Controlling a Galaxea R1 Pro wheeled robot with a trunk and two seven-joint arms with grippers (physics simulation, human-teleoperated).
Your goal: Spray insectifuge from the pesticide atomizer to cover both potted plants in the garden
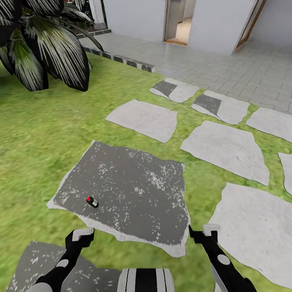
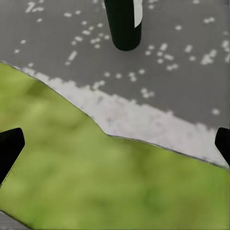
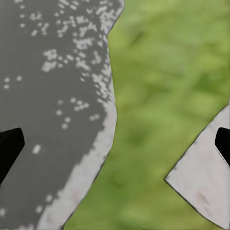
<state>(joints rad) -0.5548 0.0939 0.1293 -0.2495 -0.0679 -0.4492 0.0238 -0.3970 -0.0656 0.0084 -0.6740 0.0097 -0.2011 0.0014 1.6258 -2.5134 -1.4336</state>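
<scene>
Pesticide atomizer [image 1: 92, 201] lay on its side on dark grey speckled stone slab [image 1: 134, 178], near slab's near-left edge, red cap toward left. In left wrist view, its dark green body with white label band [image 2: 124, 23] rested on same slab, beyond grass strip. Left gripper [image 1: 80, 236] hovered just short of slab edge, jaws spread wide, nothing held. Right gripper [image 1: 202, 234] likewise wide open, empty, over grass gap between slab and pale stepping stone [image 1: 259, 239]. Lawn [image 1: 44, 134] all round; big dark leafy bush [image 1: 44, 44] far left; paved terrace [image 1: 227, 69] and doorway [image 1: 180, 20] beyond. Nothing between left gripper and atomizer.
</scene>
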